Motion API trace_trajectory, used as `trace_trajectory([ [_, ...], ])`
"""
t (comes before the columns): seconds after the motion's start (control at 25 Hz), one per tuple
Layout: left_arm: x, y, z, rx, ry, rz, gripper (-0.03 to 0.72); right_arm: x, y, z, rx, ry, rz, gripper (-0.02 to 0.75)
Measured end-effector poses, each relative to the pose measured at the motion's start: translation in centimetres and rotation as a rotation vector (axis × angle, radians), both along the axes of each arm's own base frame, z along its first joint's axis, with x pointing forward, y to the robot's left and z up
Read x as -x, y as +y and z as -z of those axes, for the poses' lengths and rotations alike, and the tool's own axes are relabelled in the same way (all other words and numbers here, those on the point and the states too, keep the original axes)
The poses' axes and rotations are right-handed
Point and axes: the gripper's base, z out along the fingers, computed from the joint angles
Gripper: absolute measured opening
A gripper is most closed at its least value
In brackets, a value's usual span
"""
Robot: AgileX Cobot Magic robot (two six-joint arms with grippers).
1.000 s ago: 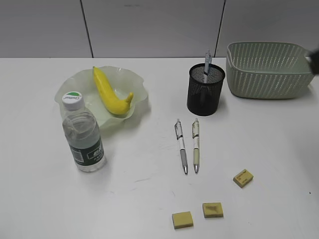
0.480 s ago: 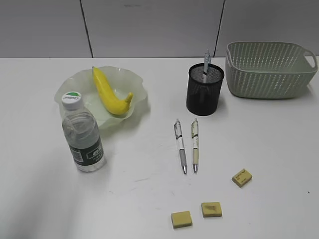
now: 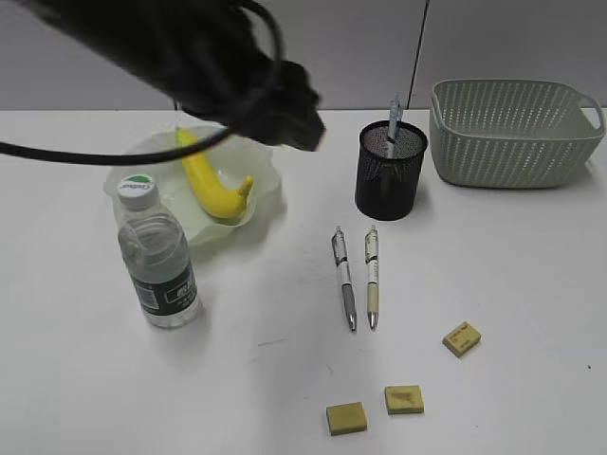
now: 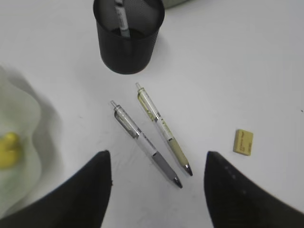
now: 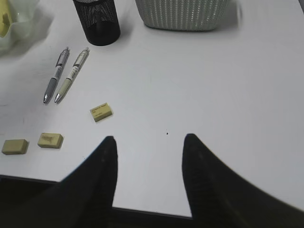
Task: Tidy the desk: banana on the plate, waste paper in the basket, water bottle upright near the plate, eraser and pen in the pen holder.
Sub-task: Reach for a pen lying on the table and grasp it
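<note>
The banana (image 3: 213,180) lies on the pale-green plate (image 3: 142,161). The water bottle (image 3: 158,270) stands upright in front of the plate. The black mesh pen holder (image 3: 391,175) holds one pen. Two pens (image 3: 343,280) (image 3: 372,278) lie side by side on the desk (image 3: 531,284), and three yellow erasers (image 3: 462,338) (image 3: 404,399) (image 3: 346,418) lie nearer the front. My left gripper (image 4: 155,156) is open and empty, hovering above the tips of the two pens (image 4: 147,142) (image 4: 164,128). My right gripper (image 5: 149,140) is open and empty over the bare front right of the desk. No waste paper is in view.
The grey-green basket (image 3: 512,133) stands at the back right, its inside partly visible. My left arm (image 3: 218,66) shows as a dark blur with a cable across the upper left of the exterior view, above the plate. A grey wall runs behind the desk.
My left arm has swung into the exterior view from the upper left, over the plate. A dark shape at the right edge by the basket a second ago is gone. The objects have not moved.
</note>
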Motion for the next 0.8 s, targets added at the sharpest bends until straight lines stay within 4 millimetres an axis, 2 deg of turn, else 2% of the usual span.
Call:
trace_trajectory([
  [0.08,-1.7,-2.4,2.6,-0.022,0.080,-0.054,0.462,0.0,0.0,0.0,-0.001,-0.001,-0.001,0.363],
  [0.28,-4.8,-5.4,9.0,-0.112,0.241,-0.170,0.462,-0.1,0.0,0.1,-0.001,-0.001,-0.002,0.360],
  [0.48,-5.9,-7.7,14.6,-0.226,0.329,-0.248,0.462,-0.1,0.0,0.0,-0.001,-0.003,-0.003,0.344],
  [0.6,-5.9,-8.6,16.4,-0.299,0.305,-0.290,0.461,-0.1,0.1,0.0,-0.001,-0.004,-0.003,0.330],
  [0.8,-6.4,-9.3,17.4,-0.301,0.272,-0.346,0.449,-0.1,0.1,0.0,-0.001,-0.005,-0.003,0.321],
])
